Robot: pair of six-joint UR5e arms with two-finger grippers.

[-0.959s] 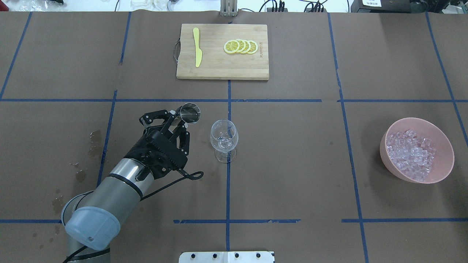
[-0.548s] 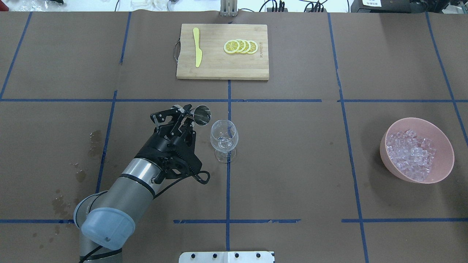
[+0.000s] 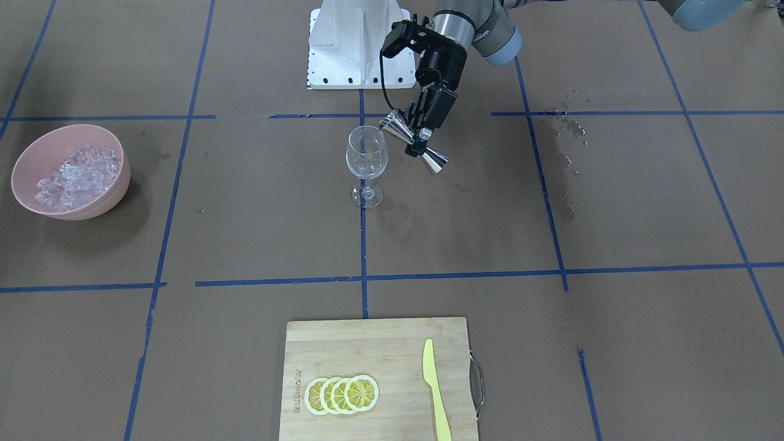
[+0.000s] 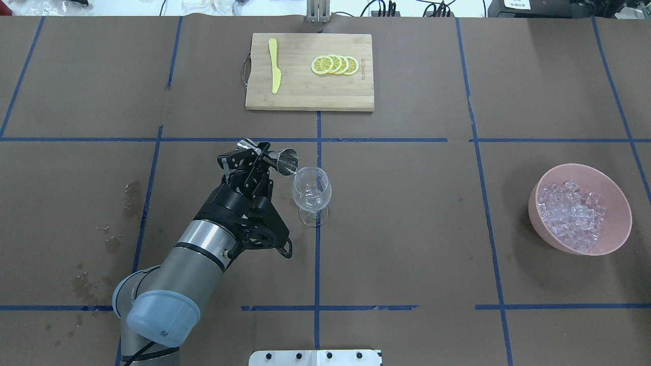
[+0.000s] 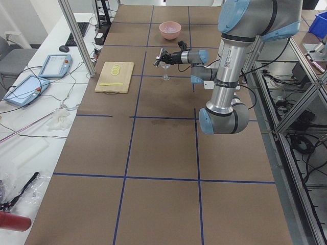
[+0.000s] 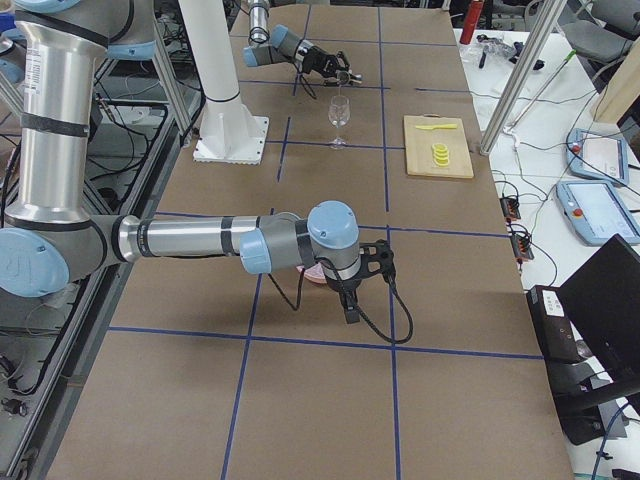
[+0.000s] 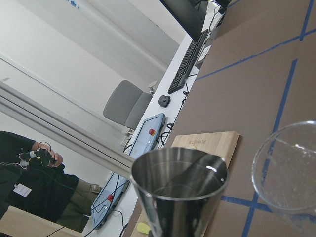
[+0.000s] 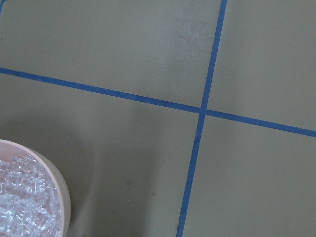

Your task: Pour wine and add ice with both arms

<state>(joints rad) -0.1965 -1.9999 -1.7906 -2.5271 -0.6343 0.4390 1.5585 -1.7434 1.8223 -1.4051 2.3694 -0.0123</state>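
Steel jigger (image 4: 284, 159), clamped in left gripper (image 4: 258, 155), is pointing its mouth rightward over wine glass (image 4: 311, 190) rim at frame centre; right gripper (image 6: 350, 308) open and empty

heap of glinting ice (image 4: 572, 216) in bowl (image 4: 618, 206)

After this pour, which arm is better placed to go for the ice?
Right. The left gripper is busy holding the jigger tipped at the wine glass. The right arm sits by the pink bowl of ice, which its wrist camera sees.
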